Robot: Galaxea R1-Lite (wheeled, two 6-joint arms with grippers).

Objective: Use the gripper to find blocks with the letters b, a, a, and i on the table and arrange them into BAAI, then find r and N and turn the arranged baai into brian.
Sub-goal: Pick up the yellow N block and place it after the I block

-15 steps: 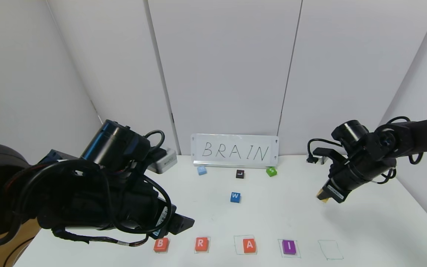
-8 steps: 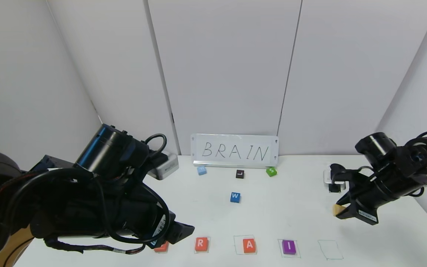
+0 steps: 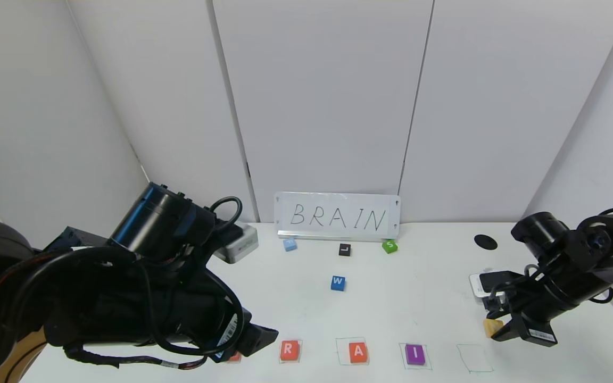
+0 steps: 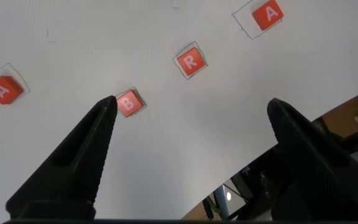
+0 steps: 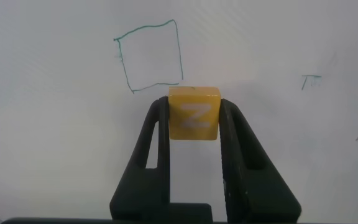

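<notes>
One block, the yellow N (image 5: pixel 194 113), is pinched in the right hand (image 3: pixel 498 328), just above and right of the empty pen square (image 3: pixel 474 357) past the purple I (image 3: pixel 414 354) on the worktop (image 3: pixel 434 298). Square lies down-left of it. Left hand (image 4: pixel 188 134) spread, idle over B (image 4: pixel 128 102).

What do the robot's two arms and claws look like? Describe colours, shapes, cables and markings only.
Both arms are black, with cylindrical joints and looping black cables. The left claw has two long, tapered matte-black fingers. The right claw has slimmer, curved black fingers. White label stickers sit near each wrist, and a white-and-black box is mounted beside each one.
</notes>
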